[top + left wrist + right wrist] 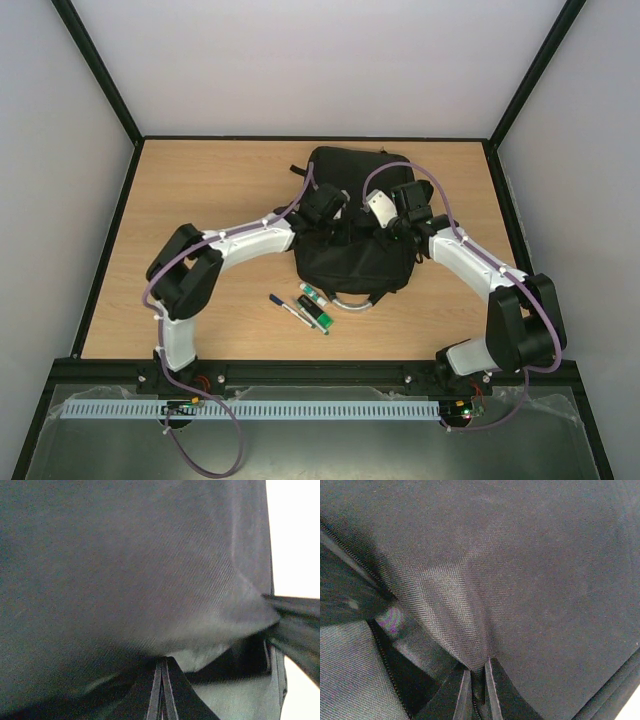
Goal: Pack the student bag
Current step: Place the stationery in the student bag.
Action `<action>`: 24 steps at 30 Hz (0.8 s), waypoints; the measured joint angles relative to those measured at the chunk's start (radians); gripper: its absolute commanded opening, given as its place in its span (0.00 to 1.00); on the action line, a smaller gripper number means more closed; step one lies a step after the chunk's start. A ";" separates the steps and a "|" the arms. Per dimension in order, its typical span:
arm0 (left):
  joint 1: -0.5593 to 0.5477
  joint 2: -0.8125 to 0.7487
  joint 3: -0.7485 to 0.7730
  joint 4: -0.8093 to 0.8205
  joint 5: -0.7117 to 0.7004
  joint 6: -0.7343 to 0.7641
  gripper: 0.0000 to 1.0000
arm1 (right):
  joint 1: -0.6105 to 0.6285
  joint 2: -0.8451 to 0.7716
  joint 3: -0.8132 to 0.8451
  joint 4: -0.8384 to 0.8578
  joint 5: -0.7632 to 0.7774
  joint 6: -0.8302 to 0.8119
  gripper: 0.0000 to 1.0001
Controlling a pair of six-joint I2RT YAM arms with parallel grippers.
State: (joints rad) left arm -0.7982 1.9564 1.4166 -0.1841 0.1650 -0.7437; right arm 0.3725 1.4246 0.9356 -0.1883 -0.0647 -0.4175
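Note:
The student bag (pixel 350 255), black fabric, lies in the middle of the table with its grey loop handle (pixel 356 305) towards the near edge. Both grippers are down on its upper half. My left gripper (pixel 333 224) is on the left side; in the left wrist view it (pixel 162 661) is shut, and the bag's fabric (pixel 125 570) bulges over its tips. My right gripper (pixel 393 228) is on the right side; in the right wrist view it (pixel 478 669) is shut on a pinched fold of fabric (pixel 470 605) by a zip (pixel 382 645).
Just in front of the bag lie a blue pen (pixel 281 304), a white and green marker (pixel 313 294) and a black and green marker (pixel 313 315). Black frame rails edge the wooden table (pixel 200 190), with white walls beyond.

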 measured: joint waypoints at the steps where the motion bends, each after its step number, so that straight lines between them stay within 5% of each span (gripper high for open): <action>1: 0.000 -0.024 -0.027 0.001 -0.005 0.001 0.04 | 0.000 0.000 -0.001 0.000 0.000 0.000 0.09; 6: -0.008 -0.174 -0.122 -0.031 -0.020 0.039 0.15 | 0.000 0.000 -0.004 0.002 0.000 0.000 0.09; 13: -0.017 -0.399 -0.266 -0.068 -0.047 0.100 0.48 | 0.000 0.000 -0.017 0.015 0.000 0.000 0.09; 24: -0.019 -0.499 -0.549 -0.219 -0.164 0.073 0.47 | 0.000 0.000 -0.021 0.018 -0.004 0.000 0.10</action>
State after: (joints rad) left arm -0.8177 1.4574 0.8673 -0.4030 0.0006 -0.6704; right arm 0.3725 1.4246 0.9150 -0.1703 -0.0685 -0.4175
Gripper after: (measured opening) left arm 0.479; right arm 0.101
